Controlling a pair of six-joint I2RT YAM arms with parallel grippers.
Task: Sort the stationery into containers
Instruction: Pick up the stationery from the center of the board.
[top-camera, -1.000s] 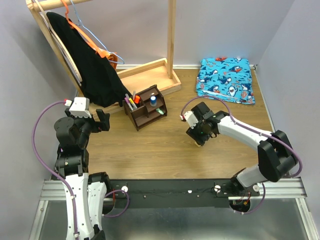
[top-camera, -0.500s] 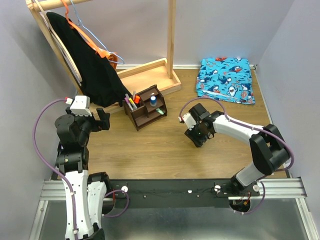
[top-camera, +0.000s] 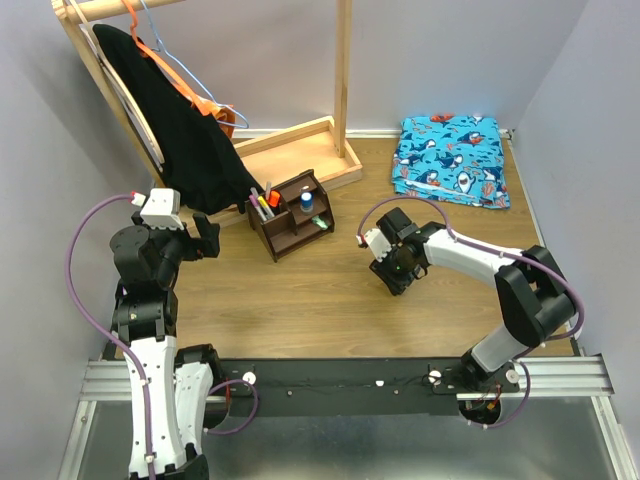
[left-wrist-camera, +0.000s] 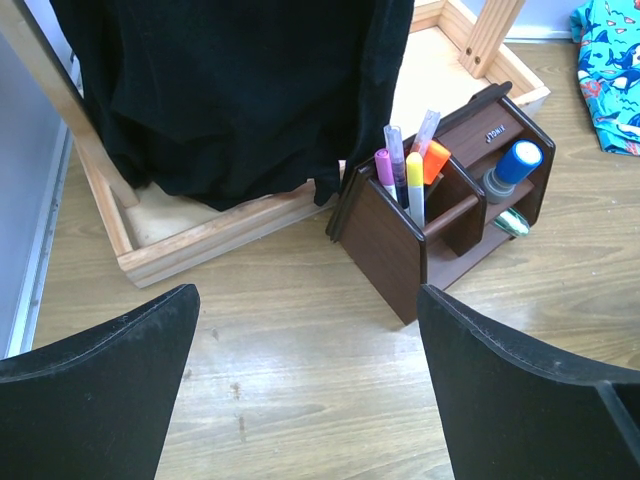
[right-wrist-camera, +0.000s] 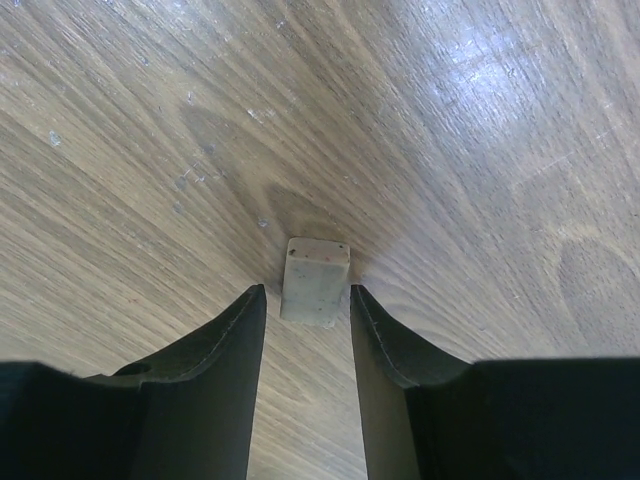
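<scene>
Straddling the tiny tan eraser cube (right-wrist-camera: 316, 280), the right gripper (right-wrist-camera: 308, 300) had its jaws drawn narrow. A sliver of table showed along one side of the cube, so no clamp there. The cube sat flat on the brown wood-grain table (top-camera: 300, 300), well apart from the dark brown wooden desk organiser (left-wrist-camera: 390, 240), with bare boards on every side of it. Over on the other side, the left gripper (left-wrist-camera: 307, 300) hung above the table with its jaws wide and nothing between them, looking at the organiser's near corner. It was tight behind the organiser: the pale wooden rack frame (left-wrist-camera: 210, 240) ran just beside its back, and the hem of the black hanging garment (left-wrist-camera: 230, 90) dropped close to it. The count: five pen and marker tips (left-wrist-camera: 414, 170) crowded upright in the tall compartment, one blue-topped tube (left-wrist-camera: 515, 165) in the next, one mint-green highlighter (left-wrist-camera: 512, 222) on the low shelf, one eraser out on the table.
</scene>
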